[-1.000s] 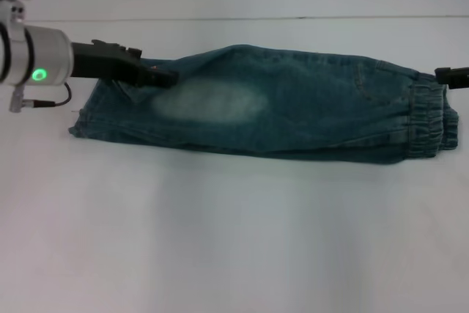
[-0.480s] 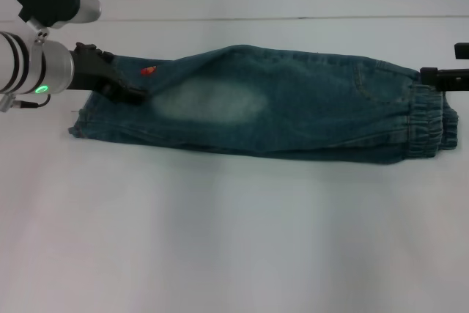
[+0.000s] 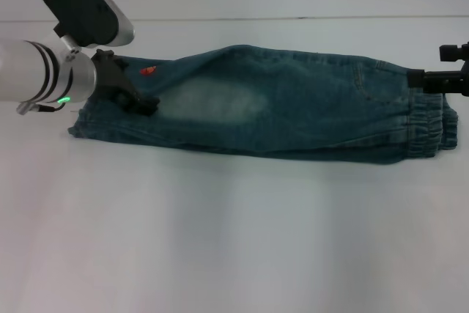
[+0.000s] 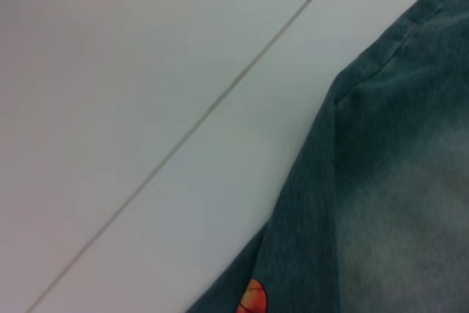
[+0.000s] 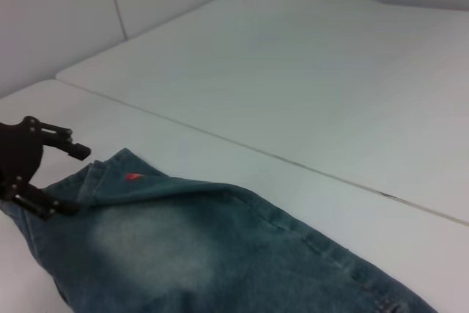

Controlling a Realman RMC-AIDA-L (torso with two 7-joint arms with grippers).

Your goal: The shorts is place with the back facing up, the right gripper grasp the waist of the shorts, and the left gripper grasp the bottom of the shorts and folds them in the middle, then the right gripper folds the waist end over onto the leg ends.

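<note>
The blue-green denim shorts [image 3: 293, 115] lie folded lengthwise across the white table [image 3: 234, 240]. The ruffled waist [image 3: 432, 126] is at the right and the leg hems [image 3: 82, 124] are at the left. A small orange bit of the print [image 3: 148, 71] shows near the hems, and again in the wrist views [image 4: 253, 298] [image 5: 133, 177]. My left gripper [image 3: 135, 91] hovers over the leg end, and in the right wrist view this left gripper [image 5: 58, 177] is open with nothing in it. My right gripper [image 3: 443, 65] is at the far right edge beside the waist, its fingers apart.
A seam line [image 3: 293, 17] runs across the white table behind the shorts. The left wrist camera housing [image 3: 84, 5] sticks up above the left arm. Bare white surface lies in front of the shorts.
The left gripper has moved slightly to the right along the leg end and its wrist has turned upward. The right gripper has come slightly further into view beside the waist. The shorts have not moved.
</note>
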